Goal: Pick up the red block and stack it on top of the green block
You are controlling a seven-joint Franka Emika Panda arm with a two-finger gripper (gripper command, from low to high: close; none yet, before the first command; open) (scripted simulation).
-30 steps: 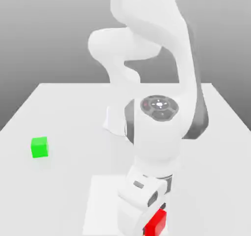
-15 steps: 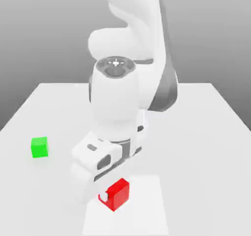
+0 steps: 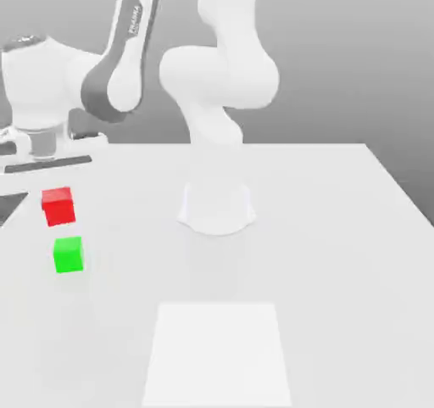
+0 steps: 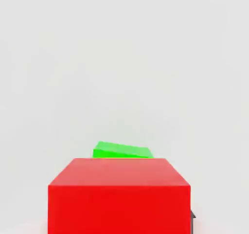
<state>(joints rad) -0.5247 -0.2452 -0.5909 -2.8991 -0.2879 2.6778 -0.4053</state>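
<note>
Two blocks nearly aligned: your gripper has its jaws clamped on the red block, carried just above the green block. Centre it, then lower.

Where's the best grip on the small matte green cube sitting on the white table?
Take the small matte green cube across two opposite vertical faces, coming straight down from above. It sits flat on the white table, its sides plain and parallel, so any opposite pair should suit. The small matte red cube hangs just above it, so that approach is probably blocked for now.
</note>
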